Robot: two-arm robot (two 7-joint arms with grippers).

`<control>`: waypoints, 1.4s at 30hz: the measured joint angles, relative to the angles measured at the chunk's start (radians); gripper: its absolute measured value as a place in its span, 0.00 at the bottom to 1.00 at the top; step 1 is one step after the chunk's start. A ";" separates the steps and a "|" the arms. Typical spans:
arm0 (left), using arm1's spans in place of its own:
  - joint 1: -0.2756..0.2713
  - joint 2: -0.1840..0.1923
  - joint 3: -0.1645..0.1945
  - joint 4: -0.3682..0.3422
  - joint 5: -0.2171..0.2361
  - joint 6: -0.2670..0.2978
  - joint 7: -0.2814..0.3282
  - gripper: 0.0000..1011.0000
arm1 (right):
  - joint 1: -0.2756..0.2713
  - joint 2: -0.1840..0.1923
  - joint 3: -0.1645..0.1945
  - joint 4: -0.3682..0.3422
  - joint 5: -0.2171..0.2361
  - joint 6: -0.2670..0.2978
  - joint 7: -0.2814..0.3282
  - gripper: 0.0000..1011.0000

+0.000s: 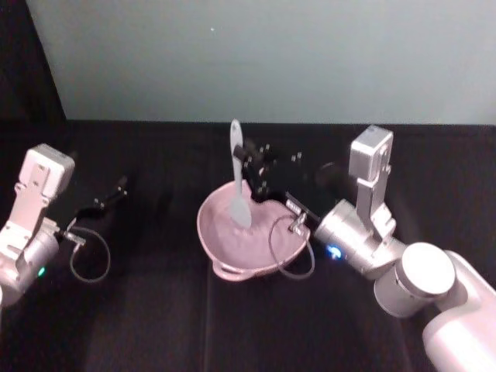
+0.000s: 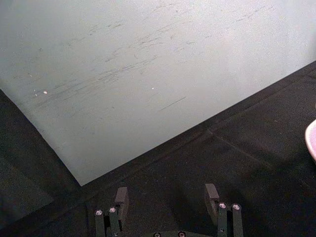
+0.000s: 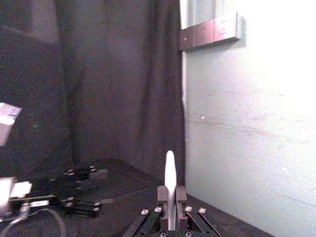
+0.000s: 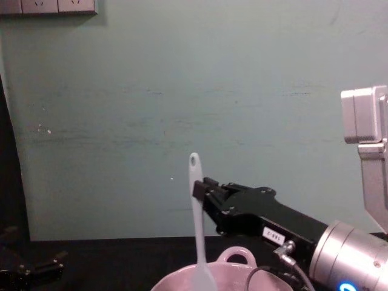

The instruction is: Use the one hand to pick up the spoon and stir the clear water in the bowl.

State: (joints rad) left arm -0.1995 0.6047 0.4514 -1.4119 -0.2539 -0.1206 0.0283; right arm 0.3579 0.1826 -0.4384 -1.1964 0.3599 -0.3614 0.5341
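A: Where is the spoon?

B: It stands nearly upright over the pink bowl, with the paddle blade down inside the bowl and the end with the oval hole at the top. In the head view the blade lies against the bowl's inner surface, towards the far side.

A: What has hold of it?

B: The right pincer. It reaches in from the robot's right above the bowl's far rim, and its two black fingers are pressed on the upper handle just below the hole. The right wrist view shows the same thing: the white handle rises straight up between the closed-in fingertips.

A: Is the blade in the water?

B: I cannot tell. The water is too clear to make out, and the chest view cuts off the lowest part of the bowl. I can only say that the blade sits below the rim.

A: And the other arm?

B: The left pincer is out to the robot's left, low over the black desk and well apart from the bowl. Its fingers are spread with nothing between them. Only a sliver of the pink rim shows at the edge of its wrist view.

A: Anything else close to the bowl?

B: A thin cable from the right wrist loops over the bowl's right-hand rim.
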 joint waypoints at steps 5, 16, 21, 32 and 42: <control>0.000 0.000 0.000 0.000 0.000 0.000 0.000 1.00 | 0.009 0.004 0.027 0.015 -0.005 -0.016 -0.007 0.11; 0.000 0.000 0.000 0.000 0.000 0.000 0.000 1.00 | -0.050 0.062 0.071 -0.075 0.017 0.006 0.001 0.11; 0.000 0.000 0.000 0.000 0.000 0.000 0.000 1.00 | -0.089 0.088 0.078 -0.135 0.043 0.037 0.017 0.11; 0.000 0.000 0.000 0.000 0.000 0.000 0.000 1.00 | -0.132 0.101 0.035 -0.199 0.079 0.085 0.047 0.11; 0.000 0.000 0.000 0.000 0.000 0.000 0.000 1.00 | -0.081 0.047 -0.015 -0.127 0.031 0.051 0.024 0.11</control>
State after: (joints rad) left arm -0.1995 0.6047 0.4514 -1.4120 -0.2539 -0.1206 0.0283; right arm 0.2774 0.2297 -0.4538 -1.3239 0.3908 -0.3100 0.5585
